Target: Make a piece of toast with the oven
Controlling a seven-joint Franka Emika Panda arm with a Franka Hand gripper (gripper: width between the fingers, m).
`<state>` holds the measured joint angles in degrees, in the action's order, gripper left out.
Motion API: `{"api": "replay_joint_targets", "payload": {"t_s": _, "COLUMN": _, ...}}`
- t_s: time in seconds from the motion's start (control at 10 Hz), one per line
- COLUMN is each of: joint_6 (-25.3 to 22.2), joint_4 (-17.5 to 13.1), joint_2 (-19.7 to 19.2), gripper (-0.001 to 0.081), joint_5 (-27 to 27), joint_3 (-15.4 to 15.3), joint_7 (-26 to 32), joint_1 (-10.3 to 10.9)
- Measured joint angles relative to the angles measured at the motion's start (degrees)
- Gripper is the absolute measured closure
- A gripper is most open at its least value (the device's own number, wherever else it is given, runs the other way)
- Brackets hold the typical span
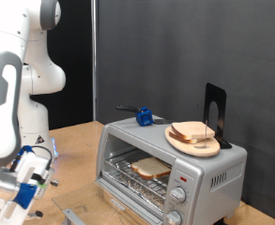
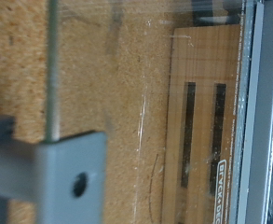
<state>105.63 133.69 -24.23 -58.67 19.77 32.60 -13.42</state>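
Observation:
The silver-grey oven (image 1: 207, 167) stands on the wooden table at the exterior view's right. Its glass door (image 1: 128, 199) hangs open and down, with the grey handle (image 1: 73, 217) at the bottom edge. One piece of toast (image 1: 151, 169) lies on the wire rack inside. My gripper (image 1: 29, 180) hangs low at the exterior view's left, apart from the oven and left of the door handle, with nothing seen between its fingers. The wrist view shows the glass door (image 2: 145, 103) and its grey handle bracket (image 2: 71, 177) close up, and no fingers.
A plate (image 1: 179, 142) with matching bread slices piled on it sits on the oven's top. A blue object (image 1: 145, 117) and a black upright stand (image 1: 215, 111) are there too. Two round knobs (image 1: 177, 195) sit on the oven's front right. A dark curtain hangs behind.

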Motion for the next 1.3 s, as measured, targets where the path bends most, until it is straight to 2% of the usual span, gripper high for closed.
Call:
{"api": "replay_joint_targets", "payload": {"t_s": 0.2, "joint_6": 1.73, "joint_4": 1.27, "joint_2": 0.00, "gripper": -0.0002, "joint_5": -2.11, "joint_3": -2.05, "joint_7": -0.01, "joint_1": 1.24}}
{"api": "replay_joint_targets", "payload": {"t_s": 0.5, "joint_6": 1.28, "joint_4": 1.94, "joint_2": 0.45, "gripper": -0.0002, "joint_5": -3.64, "joint_3": -4.21, "joint_7": -0.01, "joint_1": 2.08}}
{"api": "replay_joint_targets", "payload": {"t_s": 0.7, "joint_6": -2.98, "joint_4": 2.39, "joint_2": 2.21, "gripper": -0.0002, "joint_5": -2.89, "joint_3": -4.20, "joint_7": -0.01, "joint_1": 1.98}}
{"api": "replay_joint_targets", "payload": {"t_s": 1.0, "joint_6": -11.87, "joint_4": 3.63, "joint_2": 7.26, "gripper": -0.0002, "joint_5": 0.73, "joint_3": -2.85, "joint_7": -0.25, "joint_1": 0.38}}
{"api": "replay_joint_targets", "payload": {"t_s": 1.3, "joint_6": -14.00, "joint_4": 7.00, "joint_2": 13.98, "gripper": -0.0002, "joint_5": 1.51, "joint_3": -2.50, "joint_7": -2.21, "joint_1": 0.46}}
